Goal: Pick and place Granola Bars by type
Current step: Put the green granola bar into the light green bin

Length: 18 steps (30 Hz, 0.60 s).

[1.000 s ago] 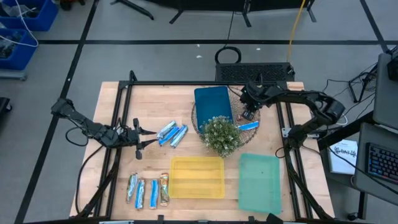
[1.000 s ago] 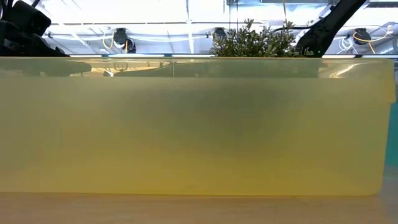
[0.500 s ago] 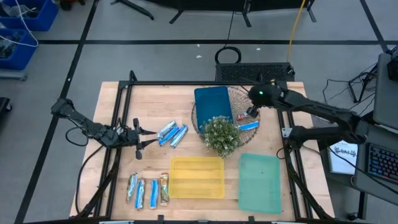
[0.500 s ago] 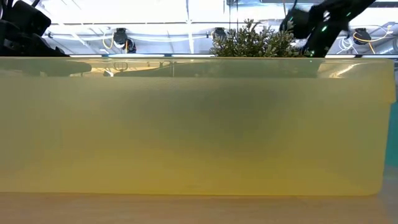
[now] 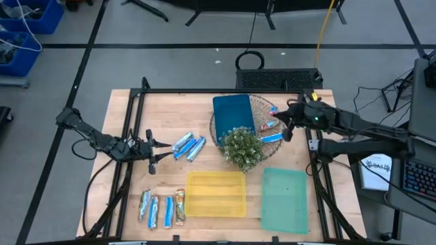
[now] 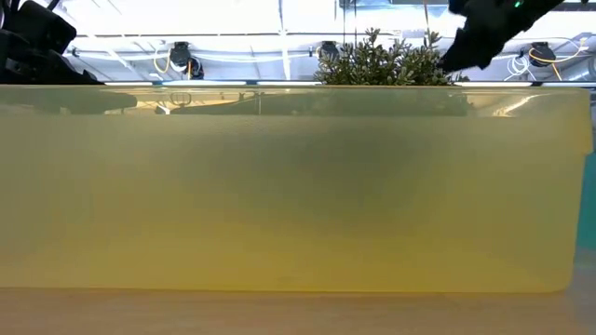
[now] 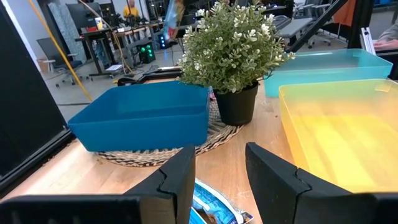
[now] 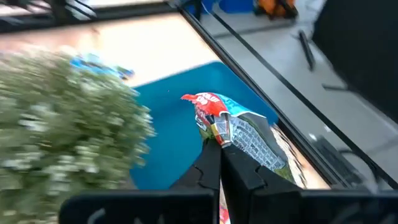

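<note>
My right gripper hangs over the right rim of the woven mat, shut on a red-and-silver granola bar. One blue bar lies on the mat beside the potted plant. My left gripper stands open and low at the table's left. Three blue bars lie just ahead of its fingers. One of them shows under the fingertips in the left wrist view. Several more bars lie in a row at the near left. My right gripper pinches the bar's silver end between its two shut fingers. The fingers come from the table's right side, slanting down. The bar sticks out ahead of the fingertips, red end foremost, lifted clear above the mat and the blue tray.
A blue tray sits on the mat at the back. A yellow tray and a teal tray stand at the near edge. The yellow tray's wall fills the low view. Black frame rails run along both table sides.
My right gripper has risen from the mat and drawn back toward the table's right edge, tipping from pointing steeply down to nearer level. It has stayed shut on the red-and-silver bar, which is now lifted clear of the mat.
</note>
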Tool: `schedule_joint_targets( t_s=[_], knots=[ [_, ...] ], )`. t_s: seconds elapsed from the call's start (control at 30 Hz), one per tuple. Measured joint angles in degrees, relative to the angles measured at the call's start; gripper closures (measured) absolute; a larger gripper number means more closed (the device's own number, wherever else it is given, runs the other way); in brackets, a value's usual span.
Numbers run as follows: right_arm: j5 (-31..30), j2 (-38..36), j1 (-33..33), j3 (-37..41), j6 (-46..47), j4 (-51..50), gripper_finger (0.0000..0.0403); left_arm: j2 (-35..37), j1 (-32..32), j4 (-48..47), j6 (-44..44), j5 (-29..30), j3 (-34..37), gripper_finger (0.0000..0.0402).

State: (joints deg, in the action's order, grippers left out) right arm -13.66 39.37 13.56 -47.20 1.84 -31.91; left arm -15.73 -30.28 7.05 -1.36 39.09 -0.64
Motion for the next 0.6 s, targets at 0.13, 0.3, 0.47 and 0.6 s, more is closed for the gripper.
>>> schedule_joint_targets(
  t_s=[0.13,0.3,0.47,0.6],
  knots=[
    [-0.1,-1.8,-3.4,0.0,-0.4,0.9,0.0403,0.0,0.0,0.0,0.0,0.0,0.0,0.0256],
    [0.9,-3.3,-7.0,0.0,-1.9,0.9,0.0403,0.0,0.0,0.0,0.0,0.0,0.0,0.0256],
    [3.4,-7.9,-10.6,0.5,-4.1,3.1,0.0403,0.0,0.0,0.0,0.0,0.0,0.0,0.0256],
    [3.1,-13.8,-12.1,3.4,-4.3,4.8,0.0403,0.0,0.0,0.0,0.1,0.0,0.0,0.0256]
  ],
)
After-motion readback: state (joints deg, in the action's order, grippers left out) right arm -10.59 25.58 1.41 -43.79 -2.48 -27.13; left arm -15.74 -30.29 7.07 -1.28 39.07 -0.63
